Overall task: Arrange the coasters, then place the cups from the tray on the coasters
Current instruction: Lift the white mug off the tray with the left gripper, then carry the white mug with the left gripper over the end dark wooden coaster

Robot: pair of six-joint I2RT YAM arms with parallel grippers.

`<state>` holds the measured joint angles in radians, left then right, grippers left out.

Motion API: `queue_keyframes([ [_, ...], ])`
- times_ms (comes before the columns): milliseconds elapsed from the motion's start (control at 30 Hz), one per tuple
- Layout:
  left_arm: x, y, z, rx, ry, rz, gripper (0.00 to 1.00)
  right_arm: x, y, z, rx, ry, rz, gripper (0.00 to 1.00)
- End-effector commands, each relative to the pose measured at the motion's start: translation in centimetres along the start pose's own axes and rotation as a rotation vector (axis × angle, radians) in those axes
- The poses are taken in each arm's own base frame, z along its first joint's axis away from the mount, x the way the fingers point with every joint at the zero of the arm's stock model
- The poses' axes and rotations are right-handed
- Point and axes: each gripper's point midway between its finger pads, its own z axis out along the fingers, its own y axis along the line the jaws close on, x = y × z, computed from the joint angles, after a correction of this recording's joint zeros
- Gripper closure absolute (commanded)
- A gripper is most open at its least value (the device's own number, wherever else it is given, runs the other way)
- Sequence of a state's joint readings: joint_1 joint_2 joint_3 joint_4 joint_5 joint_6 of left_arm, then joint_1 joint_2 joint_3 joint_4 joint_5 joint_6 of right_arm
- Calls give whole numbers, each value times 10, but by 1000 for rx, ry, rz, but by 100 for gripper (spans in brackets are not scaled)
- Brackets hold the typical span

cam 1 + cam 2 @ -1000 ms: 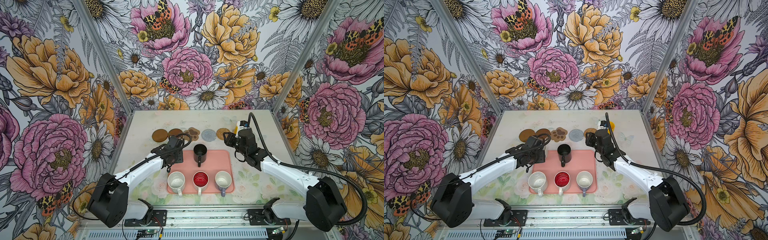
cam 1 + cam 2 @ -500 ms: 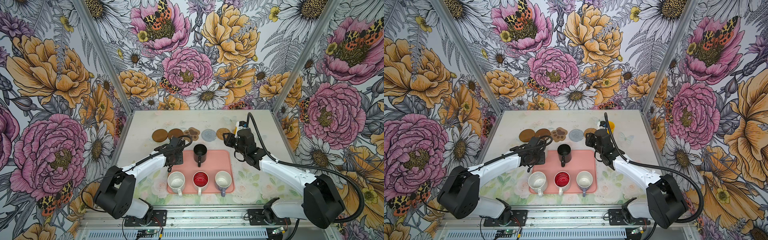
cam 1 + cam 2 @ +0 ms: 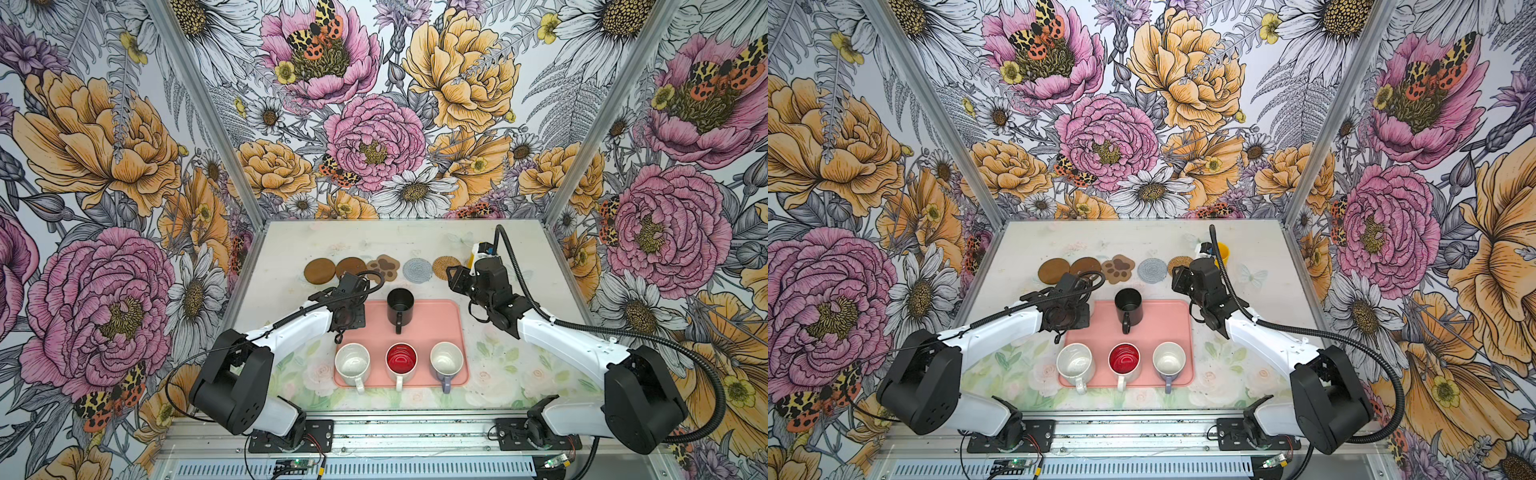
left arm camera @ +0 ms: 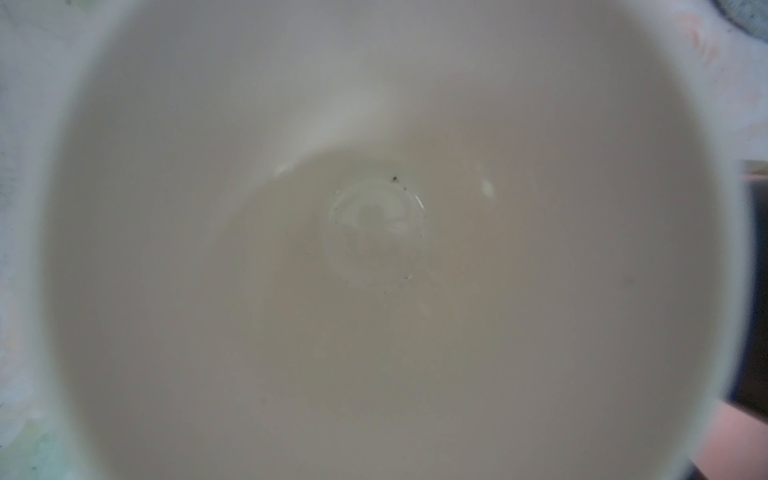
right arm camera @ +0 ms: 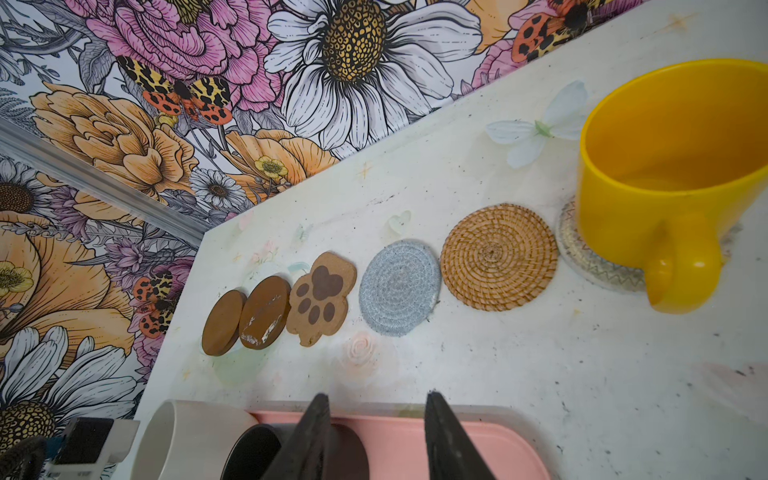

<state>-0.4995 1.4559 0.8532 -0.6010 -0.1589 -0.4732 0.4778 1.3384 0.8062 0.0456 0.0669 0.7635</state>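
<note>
Five coasters lie in a row at the back: two brown discs (image 3: 319, 271) (image 3: 351, 268), a paw shape (image 3: 383, 267), a grey-blue round (image 3: 417, 270) and a rattan round (image 3: 446, 267). A yellow cup (image 5: 665, 178) stands on the cream woven coaster (image 5: 598, 266). The pink tray (image 3: 432, 324) holds a black cup (image 3: 400, 305), a white cup (image 3: 352, 362), a red-lined cup (image 3: 401, 359) and a lavender cup (image 3: 446, 359). My left gripper (image 3: 348, 318) hangs over a cream cup (image 4: 374, 249) at the tray's back left corner; its jaws are hidden. My right gripper (image 5: 377, 395) is open and empty above the tray's back edge.
Patterned walls close in the table on three sides, with metal corner posts (image 3: 257, 216). The right arm's black cable (image 3: 511, 266) loops over the yellow cup's side of the table. Both arm bases (image 3: 232, 395) sit at the front edge.
My left gripper has shifted slightly toward the tray's back left corner, and that arm's elbow has swung inward. The right gripper has edged a little left, away from the yellow cup.
</note>
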Motion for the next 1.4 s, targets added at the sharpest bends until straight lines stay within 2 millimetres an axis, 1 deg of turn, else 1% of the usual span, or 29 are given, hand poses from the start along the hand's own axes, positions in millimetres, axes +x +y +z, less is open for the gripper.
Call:
queue_keyframes([
  [0, -17, -6, -10, 22, -60, -20, 100, -11, 8, 1, -31, -24, 10, 60],
  [100, -22, -6, -19, 28, -89, -24, 100, -11, 8, 1, -31, -24, 10, 61],
  [267, -28, -13, -35, 58, -127, -17, 100, -11, 9, 1, -34, -19, 12, 62],
  [467, -36, -12, -49, 58, -163, -15, 100, -10, 10, 1, -40, -17, 14, 63],
  [600, -50, -4, -53, 21, -198, -3, 100, -10, 10, 2, -41, -14, 14, 63],
  [833, -86, 11, -61, -6, -247, -23, 100, -9, 12, 3, -48, -7, 13, 65],
  [933, -100, 16, -65, -15, -265, -26, 100, -8, 10, 3, -45, -5, 12, 65],
  [1033, -112, 15, -68, -7, -276, -28, 100, -9, 9, 3, -43, -5, 10, 65],
  [1200, -126, 16, -66, -25, -281, -20, 100, -9, 8, 3, -40, -1, 12, 66],
  [1367, -141, 28, -60, -56, -284, -48, 100, -9, 5, 4, -35, 0, 13, 67],
])
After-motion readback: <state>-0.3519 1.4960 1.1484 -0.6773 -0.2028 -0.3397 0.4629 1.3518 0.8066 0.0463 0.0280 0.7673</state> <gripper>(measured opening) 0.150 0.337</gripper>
